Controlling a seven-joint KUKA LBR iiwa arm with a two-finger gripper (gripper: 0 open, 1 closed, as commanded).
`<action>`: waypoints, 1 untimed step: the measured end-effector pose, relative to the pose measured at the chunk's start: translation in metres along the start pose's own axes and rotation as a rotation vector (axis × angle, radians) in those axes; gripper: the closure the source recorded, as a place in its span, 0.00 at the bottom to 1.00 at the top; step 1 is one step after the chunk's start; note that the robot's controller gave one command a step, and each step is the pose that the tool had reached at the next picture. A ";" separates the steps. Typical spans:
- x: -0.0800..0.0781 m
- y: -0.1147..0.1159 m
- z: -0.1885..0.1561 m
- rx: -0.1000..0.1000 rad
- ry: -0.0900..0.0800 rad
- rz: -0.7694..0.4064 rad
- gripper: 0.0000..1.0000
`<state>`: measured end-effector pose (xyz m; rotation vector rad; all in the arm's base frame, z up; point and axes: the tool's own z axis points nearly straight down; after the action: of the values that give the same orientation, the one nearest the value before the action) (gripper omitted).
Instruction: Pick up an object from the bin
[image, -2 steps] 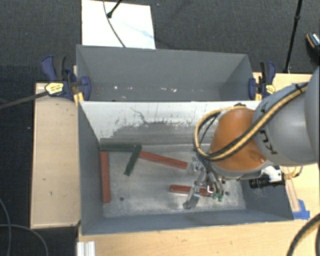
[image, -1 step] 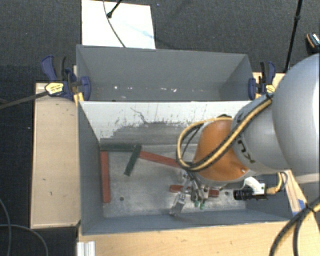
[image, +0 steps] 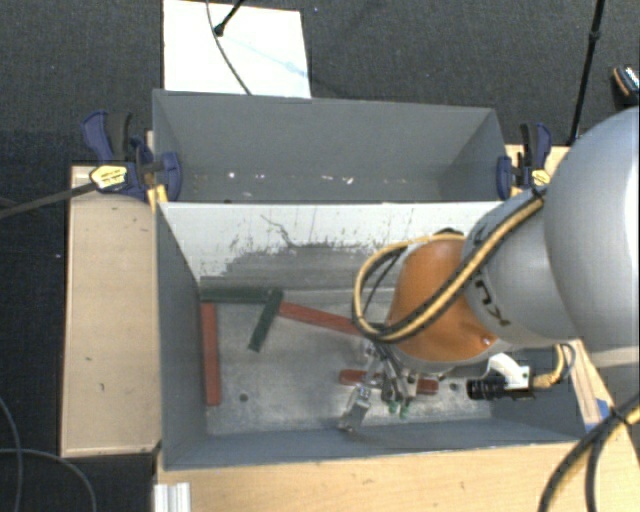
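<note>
Reddish-brown short stick (image: 350, 377) looks like the pick to me. It lies on the bin (image: 290, 395) floor right under the gripper (image: 390, 392) and pokes out toward the view's left of it, long axis roughly across the view. Honestly can't tell whether the gripper is apart or together, since the orange cover (image: 435, 300) blocks too much. Also in the bin: a longer orange-red stick (image: 315, 317) just up-left of the gripper, two dark green sticks (image: 238, 295) further left, and a red-brown stick (image: 210, 355) well away on that side.
</note>
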<state>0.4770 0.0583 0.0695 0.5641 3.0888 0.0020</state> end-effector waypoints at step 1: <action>0.000 0.000 0.000 0.000 0.001 0.002 1.00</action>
<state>0.4768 0.0583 0.0695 0.5669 3.0889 0.0021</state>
